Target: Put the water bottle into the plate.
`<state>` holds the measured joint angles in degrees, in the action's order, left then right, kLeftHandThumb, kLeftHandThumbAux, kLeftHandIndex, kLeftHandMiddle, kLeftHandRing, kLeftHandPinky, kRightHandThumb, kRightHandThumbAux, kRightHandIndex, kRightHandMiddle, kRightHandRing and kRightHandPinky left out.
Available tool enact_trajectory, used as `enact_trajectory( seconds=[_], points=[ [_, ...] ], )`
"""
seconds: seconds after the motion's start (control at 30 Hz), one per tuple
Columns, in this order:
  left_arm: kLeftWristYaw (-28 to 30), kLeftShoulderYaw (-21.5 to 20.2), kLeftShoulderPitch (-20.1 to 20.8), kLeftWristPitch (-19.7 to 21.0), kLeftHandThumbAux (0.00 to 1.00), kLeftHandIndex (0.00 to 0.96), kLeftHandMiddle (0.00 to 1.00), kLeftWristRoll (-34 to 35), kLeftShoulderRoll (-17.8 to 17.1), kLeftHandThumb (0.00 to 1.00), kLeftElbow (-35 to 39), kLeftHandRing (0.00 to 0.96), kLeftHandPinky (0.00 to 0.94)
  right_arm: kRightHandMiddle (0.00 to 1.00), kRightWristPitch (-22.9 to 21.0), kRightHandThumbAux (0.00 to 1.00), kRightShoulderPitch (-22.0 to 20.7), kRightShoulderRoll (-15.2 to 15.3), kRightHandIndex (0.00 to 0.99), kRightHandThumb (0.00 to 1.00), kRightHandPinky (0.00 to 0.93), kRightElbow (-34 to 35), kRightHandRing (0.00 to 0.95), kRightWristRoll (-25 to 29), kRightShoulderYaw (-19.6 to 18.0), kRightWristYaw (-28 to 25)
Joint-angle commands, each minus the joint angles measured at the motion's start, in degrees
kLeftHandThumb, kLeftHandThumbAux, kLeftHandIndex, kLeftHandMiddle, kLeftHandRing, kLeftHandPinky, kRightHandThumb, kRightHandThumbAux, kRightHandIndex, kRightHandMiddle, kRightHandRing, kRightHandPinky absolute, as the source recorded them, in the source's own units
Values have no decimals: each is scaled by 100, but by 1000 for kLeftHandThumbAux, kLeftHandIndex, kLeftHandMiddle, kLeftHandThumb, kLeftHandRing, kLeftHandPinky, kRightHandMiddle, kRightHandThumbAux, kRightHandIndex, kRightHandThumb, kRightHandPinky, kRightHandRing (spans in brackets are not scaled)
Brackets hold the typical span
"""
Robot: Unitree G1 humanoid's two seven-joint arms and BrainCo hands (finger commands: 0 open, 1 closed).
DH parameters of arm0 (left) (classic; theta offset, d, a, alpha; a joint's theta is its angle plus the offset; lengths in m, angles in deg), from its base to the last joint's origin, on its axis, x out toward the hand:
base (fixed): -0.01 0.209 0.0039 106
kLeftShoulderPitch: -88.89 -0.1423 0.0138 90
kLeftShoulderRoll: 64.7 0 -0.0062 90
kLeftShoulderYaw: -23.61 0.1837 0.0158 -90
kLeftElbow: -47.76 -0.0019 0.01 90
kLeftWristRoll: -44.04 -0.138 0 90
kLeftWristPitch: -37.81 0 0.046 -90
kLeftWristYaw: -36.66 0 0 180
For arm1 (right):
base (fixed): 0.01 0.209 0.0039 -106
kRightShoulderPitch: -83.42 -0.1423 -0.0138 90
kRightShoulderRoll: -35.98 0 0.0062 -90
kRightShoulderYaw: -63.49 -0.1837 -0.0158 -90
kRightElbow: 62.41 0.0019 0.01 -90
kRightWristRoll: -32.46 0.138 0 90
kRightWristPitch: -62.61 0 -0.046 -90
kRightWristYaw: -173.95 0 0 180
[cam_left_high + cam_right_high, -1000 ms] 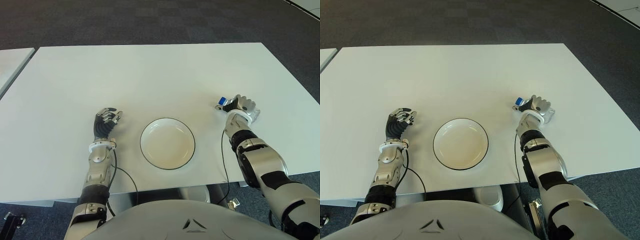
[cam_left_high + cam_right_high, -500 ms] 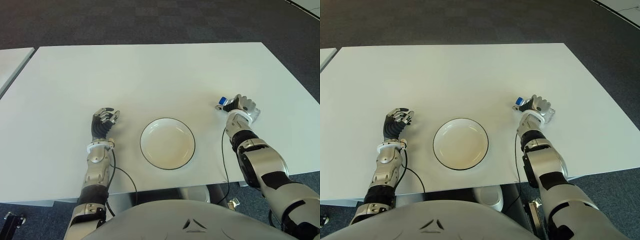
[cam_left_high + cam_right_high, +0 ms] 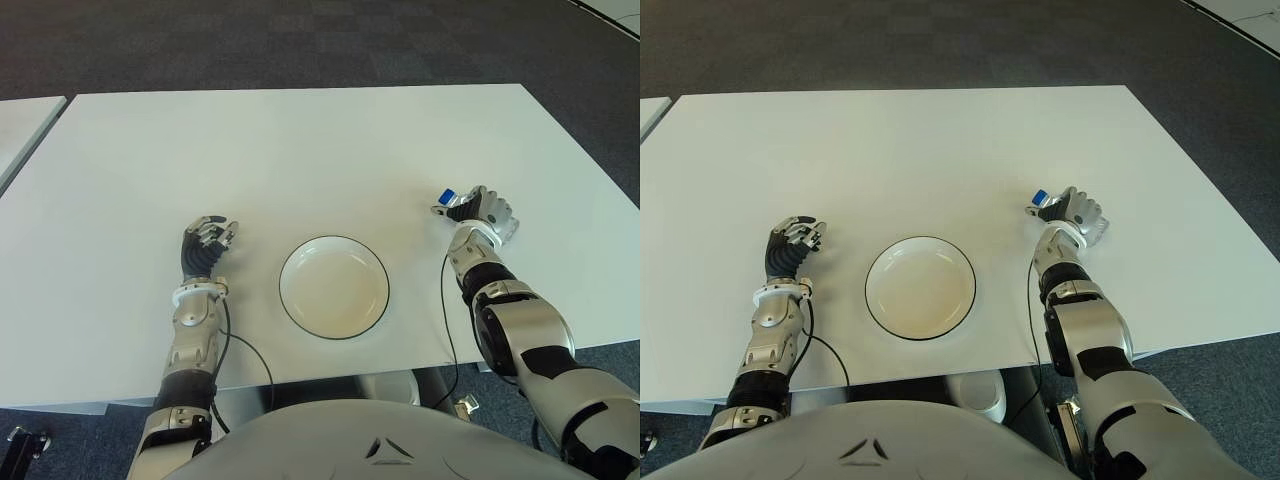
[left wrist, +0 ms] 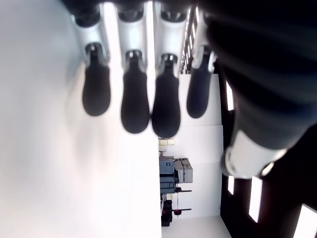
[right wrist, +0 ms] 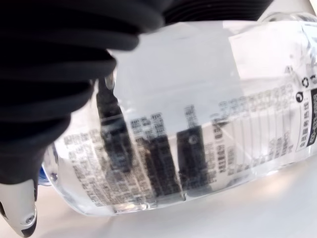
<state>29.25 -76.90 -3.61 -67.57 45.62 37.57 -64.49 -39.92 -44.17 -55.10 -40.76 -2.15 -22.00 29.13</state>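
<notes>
Grasp stage is done, transfer is not: the right hand (image 3: pixel 478 212) is clenched around the bottle (image 5: pixel 198 129), whose blue cap (image 3: pixel 448 195) pokes out on the side toward the plate, and the wrist view shows the clear body filling the palm with the fingers wrapped over it. The bottle sits low at the table (image 3: pixel 300 150), to the right of the plate (image 3: pixel 334 287) and a little farther from the robot — whether it is lifted clear of the surface cannot be told. The plate holds nothing. Left to do, by my reading: carry the bottle left and toward the robot, set it inside the rim, release. The path between hand and plate is bare tabletop. The plate lies near the table's front edge, so the approach should not overshoot toward the robot. The left hand (image 3: pixel 205 245) shows left of the plate, fingers loosely curled and holding nothing — apart from the rim.
</notes>
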Motion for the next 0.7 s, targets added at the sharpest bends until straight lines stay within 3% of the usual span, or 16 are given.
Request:
enact_trajectory(
  seconds=[0.03,0.27,0.7],
  points=[
    [105,-25,-66,161,712,434,668,74,-12,708,-133,652,624,799,252,709,769,-579,442,721,803,-76,800,643,-195,-66],
    [43,-17,-45,171,712,435,669,19,-40,709,-163,652,624,766,647,710,988,-593,439,719,776,215,767,424,43,537],
    [43,-30,-35,170,712,435,675,37,-49,709,-171,656,630,756,819,711,1029,-477,441,717,786,632,756,174,586,986]
  ],
)
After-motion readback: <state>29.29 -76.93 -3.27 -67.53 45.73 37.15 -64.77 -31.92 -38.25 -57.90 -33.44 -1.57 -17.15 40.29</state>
